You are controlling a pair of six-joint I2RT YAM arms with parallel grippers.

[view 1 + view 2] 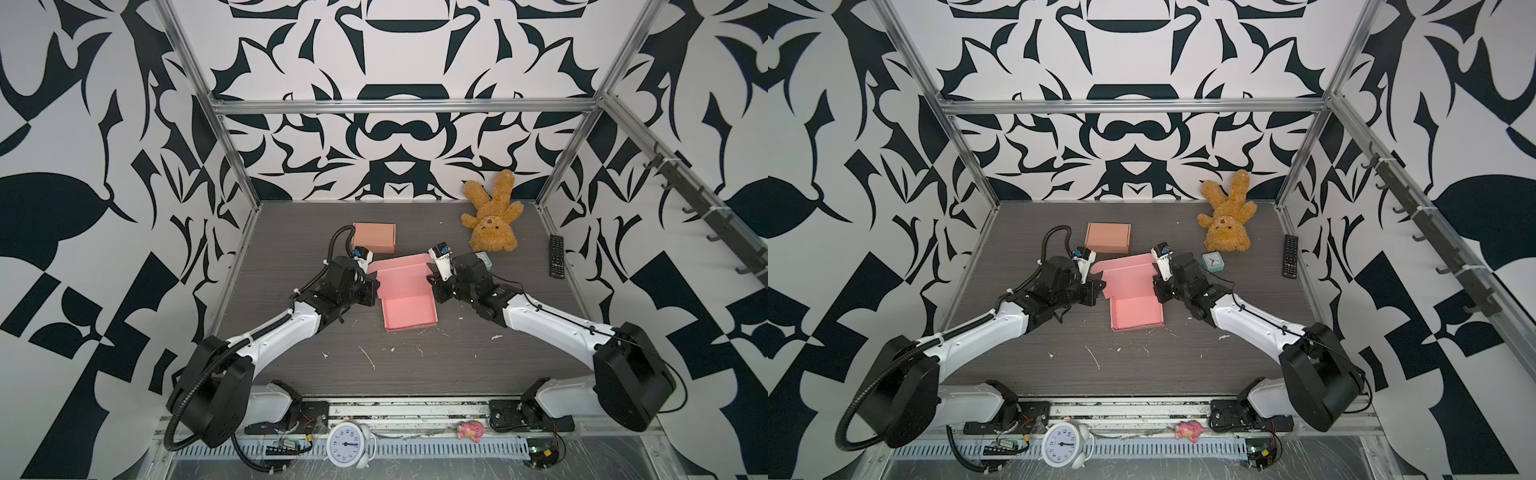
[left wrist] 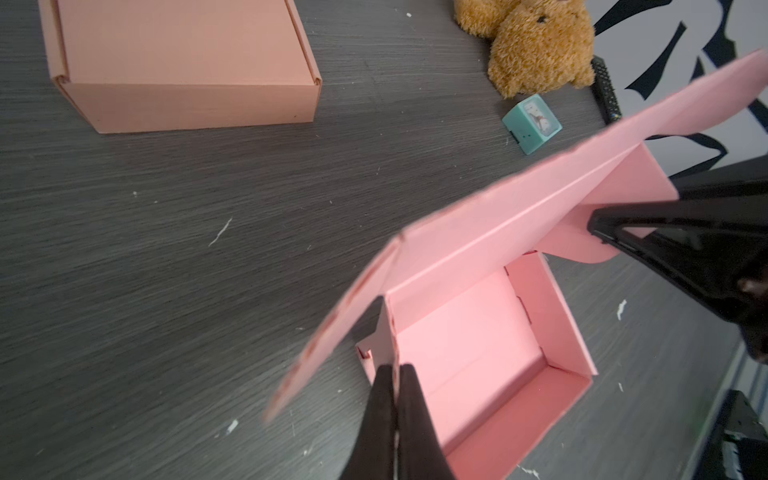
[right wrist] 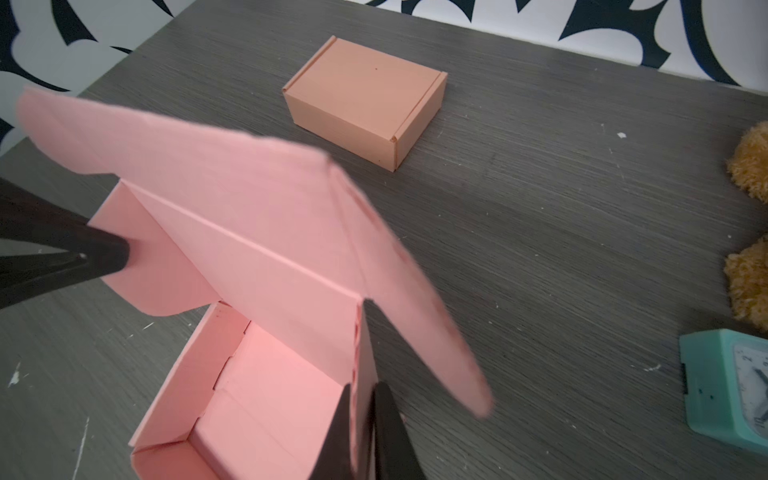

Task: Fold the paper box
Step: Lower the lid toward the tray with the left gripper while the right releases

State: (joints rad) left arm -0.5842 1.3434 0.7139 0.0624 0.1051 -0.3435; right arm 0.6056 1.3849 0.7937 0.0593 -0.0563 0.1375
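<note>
While lid-up, pink paper box (image 1: 409,309) between left fingers (image 2: 384,419) and right fingers (image 3: 392,436), both pairs pinching its walls.

Matt pink paper box (image 1: 409,309), plush teddy (image 1: 492,232) (fuzzy)

Place: a robotics lab test cell | aluminium frame (image 1: 399,107) stood around a grey desk (image 1: 436,365) | black-and-white patterned panels (image 1: 399,50) closed every side | two white arms (image 1: 286,328) were bolted to a front rail (image 1: 415,409) | bare circuit boards (image 1: 286,446) lay exposed.
</note>
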